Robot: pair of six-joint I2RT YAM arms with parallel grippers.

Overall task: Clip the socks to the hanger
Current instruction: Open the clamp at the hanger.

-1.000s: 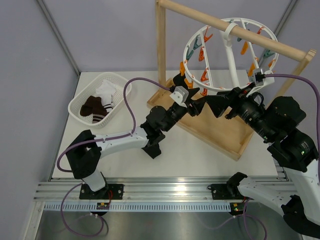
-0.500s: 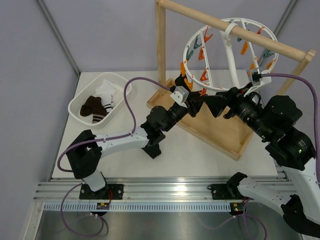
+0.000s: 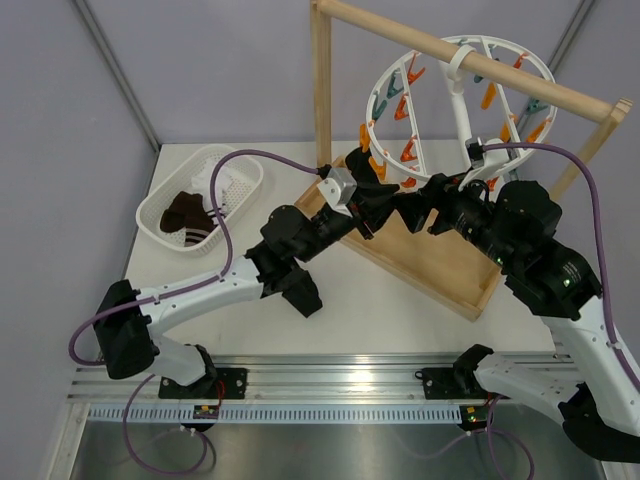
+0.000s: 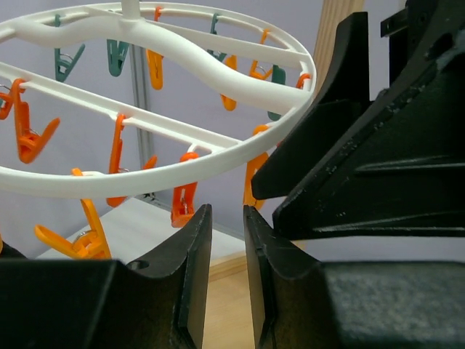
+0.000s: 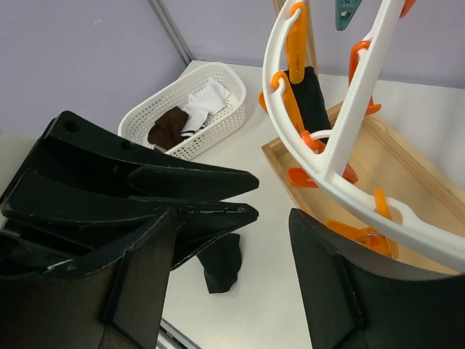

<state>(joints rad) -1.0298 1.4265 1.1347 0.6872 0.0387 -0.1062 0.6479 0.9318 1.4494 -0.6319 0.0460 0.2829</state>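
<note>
1. Left gripper (image 4: pixel 227 214) is nearly pinched, thin gap, holding nothing. Right gripper (image 5: pixel 232 240) is wide apart and empty. Both crowd the hanger (image 3: pixel 462 105), so a bump could swing it
2. One soft black sock (image 5: pixel 308 91) hangs clipped, another (image 5: pixel 220 270) lies limp on the table (image 3: pixel 390 300)
3. Slick plastic orange clips (image 4: pixel 29 134) might slip off thin knit

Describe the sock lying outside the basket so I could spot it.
On the white table, look at the bare patch nearer the robot than the white mesh basket and wooden stand. A crumpled plain black sock lies there alone; the other loose socks sit in the basket.
</note>
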